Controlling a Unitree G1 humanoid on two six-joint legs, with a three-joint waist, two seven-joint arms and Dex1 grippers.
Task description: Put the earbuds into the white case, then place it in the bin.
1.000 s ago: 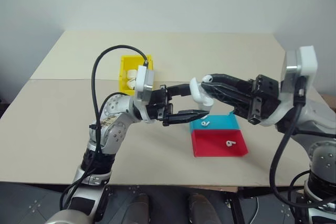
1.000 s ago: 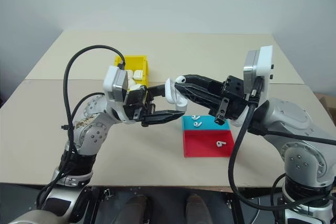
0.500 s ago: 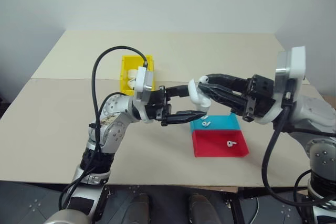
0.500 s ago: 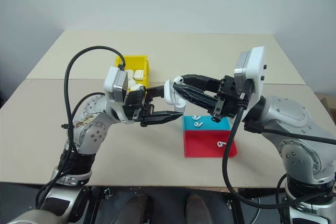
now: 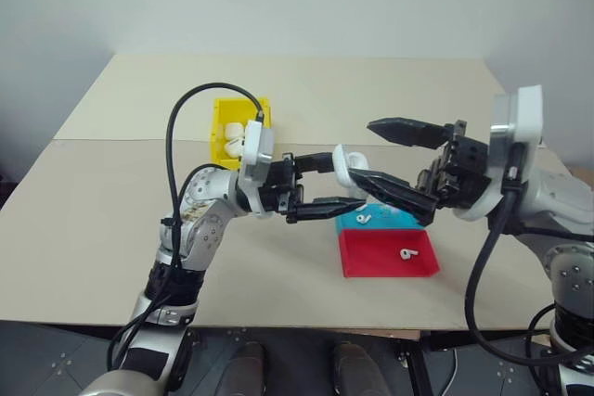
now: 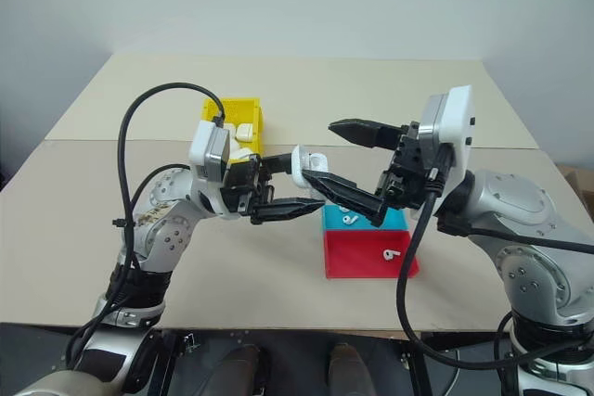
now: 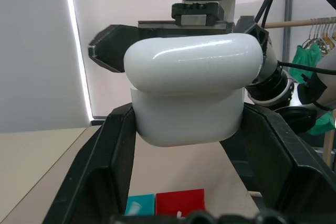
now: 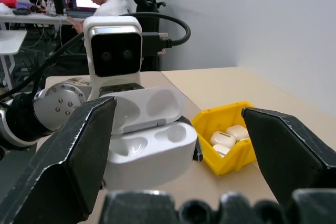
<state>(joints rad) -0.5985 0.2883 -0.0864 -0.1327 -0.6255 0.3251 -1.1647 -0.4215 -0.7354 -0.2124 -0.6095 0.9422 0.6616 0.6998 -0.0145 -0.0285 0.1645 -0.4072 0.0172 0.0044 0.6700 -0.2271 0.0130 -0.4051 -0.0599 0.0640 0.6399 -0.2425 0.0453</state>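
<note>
Clamped on the white case (image 5: 344, 166) from both sides, my left gripper (image 5: 340, 182) holds it up over the table (image 5: 93, 220), above and just left of the blue-and-red tray (image 5: 385, 253). Its lid stands flipped up, and the right wrist view shows both wells of the case (image 8: 149, 145) with no earbud seated in them, as far as I can tell.

My right gripper (image 5: 394, 157) is the one that changed: a second ago its fingers were nearly shut beside the case's lid with what looked like an earbud pinched at their tips, and now they are spread wide, one finger above the case and one below, holding nothing. I take that as a release (whether the earbud dropped into a well, or missed, I cannot make out). If it missed, that earbud must be found and picked again.

Left of the case sits the yellow bin (image 5: 221, 127), well apart from my left gripper, and it already has several white cases lying in it (image 8: 226, 140). Under and to the right of the case, the tray carries loose earbuds: two (image 5: 362, 218) on its blue half, another (image 5: 406, 252) on its red half.

So by my reckoning the filling step is unfinished, the lid has yet to be shut, and the trip to the bin comes after.
</note>
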